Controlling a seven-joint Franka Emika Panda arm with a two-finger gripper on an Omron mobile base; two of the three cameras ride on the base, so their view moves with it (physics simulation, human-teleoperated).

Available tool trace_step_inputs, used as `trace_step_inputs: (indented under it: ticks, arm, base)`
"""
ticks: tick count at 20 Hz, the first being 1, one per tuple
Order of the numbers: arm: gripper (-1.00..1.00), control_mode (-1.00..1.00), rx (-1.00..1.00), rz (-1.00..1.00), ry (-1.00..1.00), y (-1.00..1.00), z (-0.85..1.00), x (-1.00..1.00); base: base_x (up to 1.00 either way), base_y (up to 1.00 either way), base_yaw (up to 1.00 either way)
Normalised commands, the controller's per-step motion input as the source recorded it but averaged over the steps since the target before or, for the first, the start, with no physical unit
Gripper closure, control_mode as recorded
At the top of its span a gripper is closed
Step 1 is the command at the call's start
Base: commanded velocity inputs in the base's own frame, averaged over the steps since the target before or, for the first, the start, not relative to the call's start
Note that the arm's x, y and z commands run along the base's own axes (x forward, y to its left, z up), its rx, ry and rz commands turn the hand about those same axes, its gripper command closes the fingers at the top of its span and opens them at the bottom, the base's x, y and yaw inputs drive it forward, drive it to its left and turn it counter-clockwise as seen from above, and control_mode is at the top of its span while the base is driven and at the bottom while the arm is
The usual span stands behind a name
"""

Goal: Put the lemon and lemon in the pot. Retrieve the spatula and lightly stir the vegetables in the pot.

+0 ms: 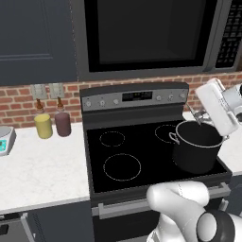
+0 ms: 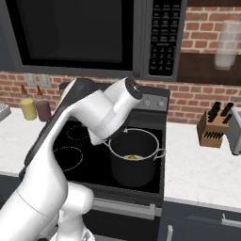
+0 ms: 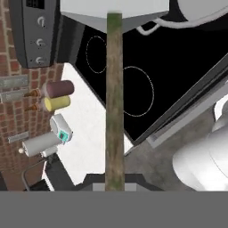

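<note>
The dark pot (image 1: pixel 196 149) stands on the stove's front right burner. A bit of yellow lemon (image 2: pixel 132 157) lies on the bottom of the pot (image 2: pixel 135 162). My gripper (image 1: pixel 200 116) hangs over the pot's far rim, shut on the spatula (image 1: pixel 194 112). In the hand view the spatula's handle (image 3: pixel 114 102) runs straight up from the gripper (image 3: pixel 115 183) to the light-grey blade (image 3: pixel 113 8). Part of the pot's rim and a side handle (image 3: pixel 149 29) show beside the blade. Whether the blade is inside the pot I cannot tell.
A yellow jar (image 1: pixel 43 125) and a dark red jar (image 1: pixel 62 124) stand on the left counter by the brick wall, with a small scale (image 1: pixel 4 140) further left. A knife block (image 2: pixel 212 129) stands on the right counter. The microwave (image 1: pixel 151 33) hangs above the stove.
</note>
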Motion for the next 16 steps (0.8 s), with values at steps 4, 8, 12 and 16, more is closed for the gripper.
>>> trace_step_inputs:
  ticks: [4,8,12,16]
  arm:
    - [1.00,-1.00,0.25,-0.27,0.19,0.00,0.02,0.03]
    - [1.00,-1.00,0.00,0.00,0.00,0.00,0.00,0.00]
    - [1.00,-1.00,0.00,0.00,0.00,0.00,0.00,0.00]
    - [1.00,-1.00,0.00,0.00,0.00,0.00,0.00,0.01]
  base:
    - [0.00,0.00,0.00]
    - [0.00,0.00,0.00]
    - [0.00,0.00,0.00]
    - [0.00,0.00,0.00]
